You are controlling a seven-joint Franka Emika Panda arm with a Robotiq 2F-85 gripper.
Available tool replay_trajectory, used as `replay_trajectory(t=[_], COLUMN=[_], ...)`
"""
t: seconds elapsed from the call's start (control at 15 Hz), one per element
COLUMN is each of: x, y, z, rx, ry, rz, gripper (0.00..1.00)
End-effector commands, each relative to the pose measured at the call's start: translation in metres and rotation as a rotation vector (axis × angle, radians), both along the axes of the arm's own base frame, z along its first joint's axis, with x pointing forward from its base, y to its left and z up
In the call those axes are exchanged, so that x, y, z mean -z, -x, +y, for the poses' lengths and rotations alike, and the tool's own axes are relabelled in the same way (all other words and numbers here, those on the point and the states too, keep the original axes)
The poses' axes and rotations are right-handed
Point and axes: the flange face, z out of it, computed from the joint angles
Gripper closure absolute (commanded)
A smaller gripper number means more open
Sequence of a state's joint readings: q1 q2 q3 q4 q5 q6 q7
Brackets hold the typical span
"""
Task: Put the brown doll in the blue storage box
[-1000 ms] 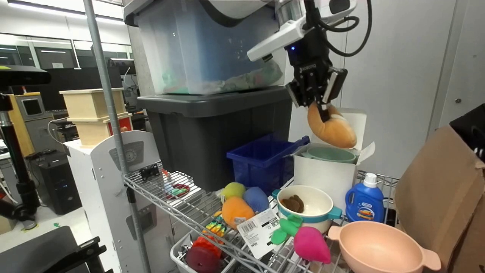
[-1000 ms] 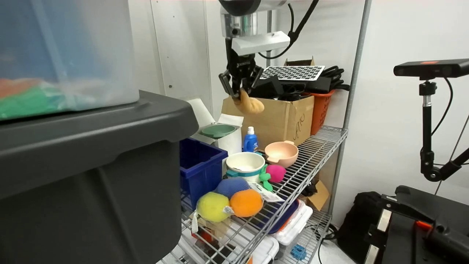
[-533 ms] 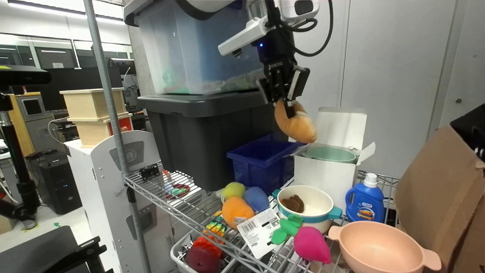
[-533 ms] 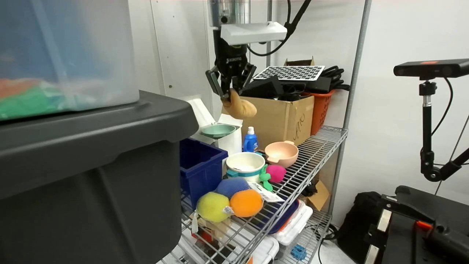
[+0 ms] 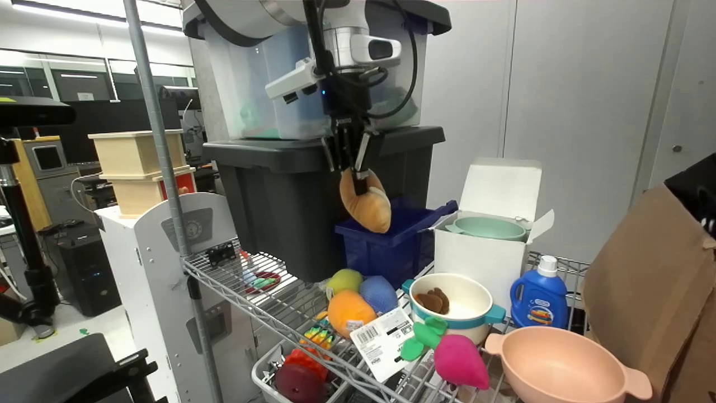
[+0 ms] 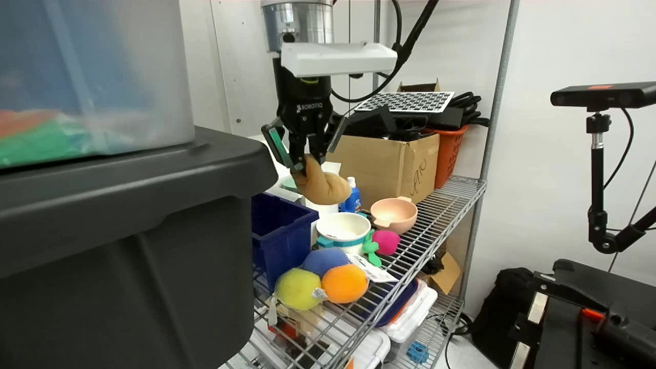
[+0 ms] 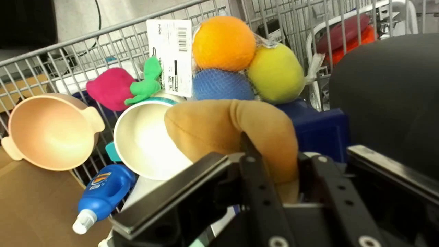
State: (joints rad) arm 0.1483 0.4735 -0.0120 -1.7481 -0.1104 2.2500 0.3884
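Nearest me on the wire desk stands one pink bowl, fitted with two handles. To my right is one brown carton. Left of the bowl lies one magenta plush with green leaves, followed by one white card bearing a barcode. Clustered beside the card are one orange ball, one blue ball and one yellow ball: three in total.

Behind the plush stands one pot, white inside, containing brown pieces; I cannot determine their number. One bottle, blue with a white cap, stands upright near the pot. Further back is one white carton, flaps open, with one green bowl seated in its opening.

The doll, quantity one, is suspended above the desk. The two fingers are clamped on it near one end; its body curves out to one side. It is near the box, outside it. In the wrist view it overlaps parts of both pot and box; whether any of it is directly over the box opening cannot be determined.

The box, quantity one, is open at the top and stands between the white carton and one grey tote. On the grey tote's lid rests one clear tote.
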Motion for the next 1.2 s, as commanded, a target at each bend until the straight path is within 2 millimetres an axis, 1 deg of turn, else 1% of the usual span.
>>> replay_trajectory(t=[0.0, 0.13, 0.67, 0.8, 0.93, 1.13], x=[-0.003, 0.001, 0.003, 0.003, 0.001, 0.004], y=[0.009, 0.006, -0.006, -0.014, -0.024, -0.039], z=[0.009, 0.01, 0.008, 0.006, 0.001, -0.007], rx=[0.04, 0.071, 0.176, 0.198, 0.211, 0.228], ry=[-0.022, -0.015, -0.024, -0.025, -0.026, -0.021], rz=[0.006, -0.011, -0.015, -0.023, -0.031, -0.037], gripper=[0.97, 0.97, 0.97, 0.97, 0.97, 0.97])
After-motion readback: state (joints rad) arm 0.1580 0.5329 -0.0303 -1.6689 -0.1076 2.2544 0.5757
